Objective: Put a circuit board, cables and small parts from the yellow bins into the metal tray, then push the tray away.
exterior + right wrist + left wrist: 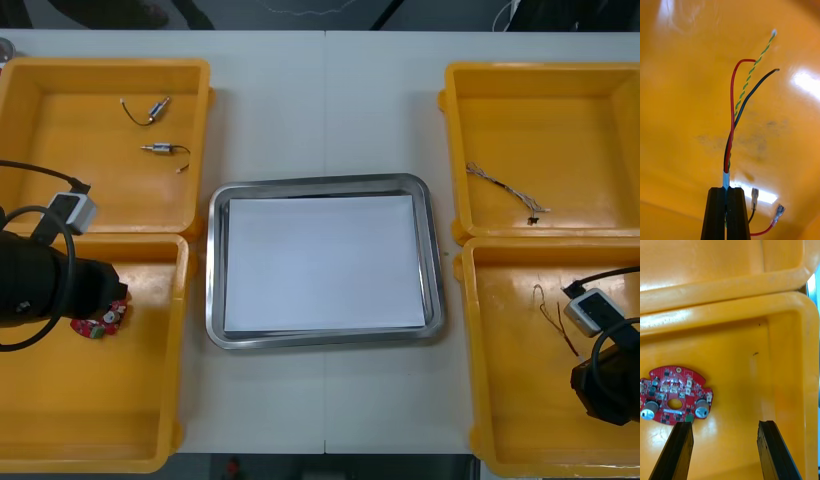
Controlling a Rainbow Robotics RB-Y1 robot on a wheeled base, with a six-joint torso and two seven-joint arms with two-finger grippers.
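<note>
Hidden: in the front view the left arm's black bulk covers part of the circuit board (98,323), and the right arm hides its own fingers.
Cut off: the wires to two plug ends of the wire bundle (726,176) pass out of sight behind the right gripper (727,192).
Right gripper: low in the near right bin (520,400), fingers pressed together, pinching the bundle's white sleeve; red, black and green-yellow strands rise from it.
Left gripper (725,427): fingers spread, in the near left bin (90,400); one fingertip lines up with the board's edge in the wrist view.
Around: small metal parts (157,108) in the far left bin (60,130); thin cable (505,188) in the far right bin (560,130).
Tray (320,262): white inside, between the bins.
Surface: light table (320,110).
</note>
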